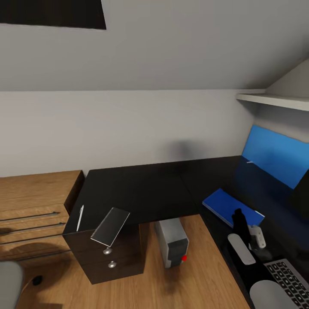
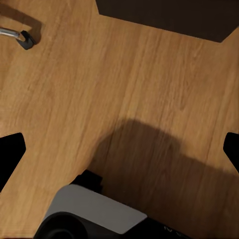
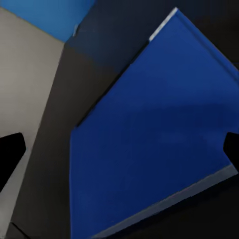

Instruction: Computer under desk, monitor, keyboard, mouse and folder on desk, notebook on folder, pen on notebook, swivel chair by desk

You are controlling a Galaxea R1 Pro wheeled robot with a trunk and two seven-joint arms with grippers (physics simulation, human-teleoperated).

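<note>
From the head, the blue folder (image 1: 231,207) is lying on the black desk (image 1: 146,189), with the right gripper (image 1: 248,234) hovering beside it; the mouse (image 1: 241,249) and keyboard (image 1: 289,277) are sitting nearby, the notebook (image 1: 110,226) and pen (image 1: 80,218) far left, the computer (image 1: 172,242) on the floor. Left wrist: its fingers (image 2: 10,157) are spread over bare floor (image 2: 129,89). Right wrist: those fingers (image 3: 9,154) are spread above the folder (image 3: 154,134), probably not touching.
</note>
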